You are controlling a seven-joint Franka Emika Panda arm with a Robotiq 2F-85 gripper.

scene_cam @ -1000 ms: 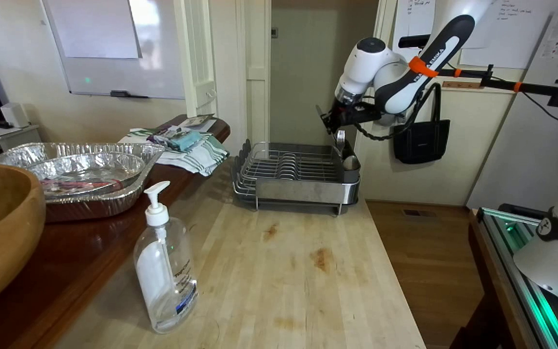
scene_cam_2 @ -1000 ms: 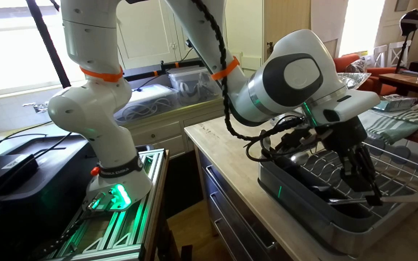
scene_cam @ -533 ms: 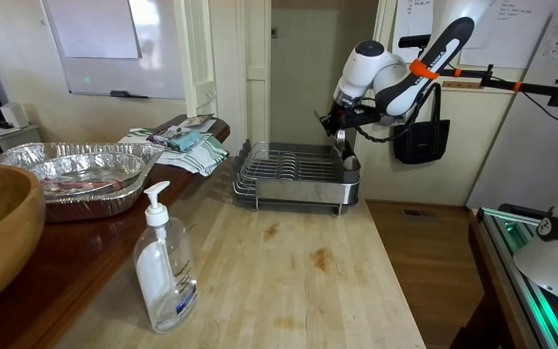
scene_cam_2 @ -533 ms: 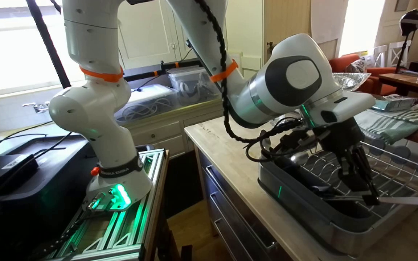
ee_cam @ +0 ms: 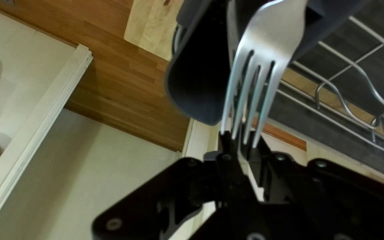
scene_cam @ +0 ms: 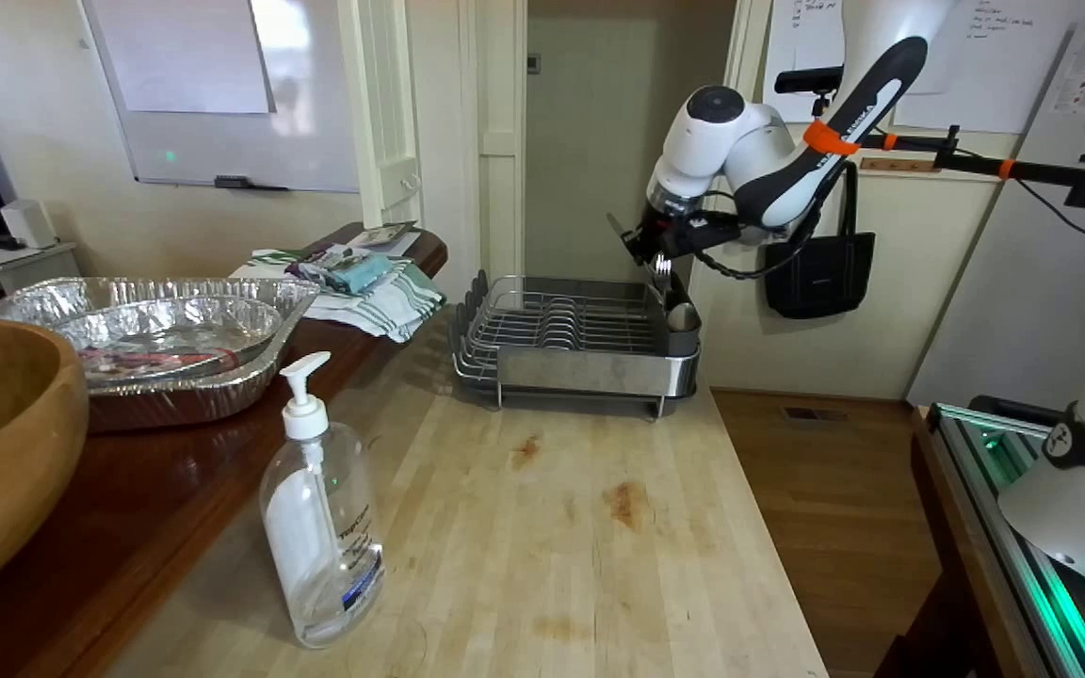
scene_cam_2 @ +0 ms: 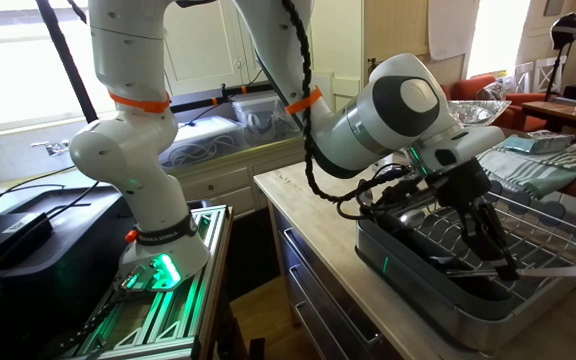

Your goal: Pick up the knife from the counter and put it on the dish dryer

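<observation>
- In an exterior view, far left: a wooden bowl (scene_cam: 24, 471), lower than the pincer (scene_cam_2: 508, 272) and well apart from it.
- Next, a foil tray (scene_cam: 222, 395), also low and left of the pincer.
- The soap bottle (scene_cam: 321, 565), standing on the counter (scene_cam: 580, 527), nearer me than the pincer.
- The dish dryer (scene_cam: 590, 372), on that same counter, just under the pincer.
- The knife (scene_cam_2: 563, 272), pinched between the pincer's tips, blade jutting out past them (I can't tell whether its other end sits inside the cutlery holder (scene_cam: 684, 344)).
- A fork (ee_cam: 275, 36), tines up, just beside the pincer; touching or not, I can't say.
- Right of the pincer, a hanging black bag (scene_cam: 820, 273).
</observation>
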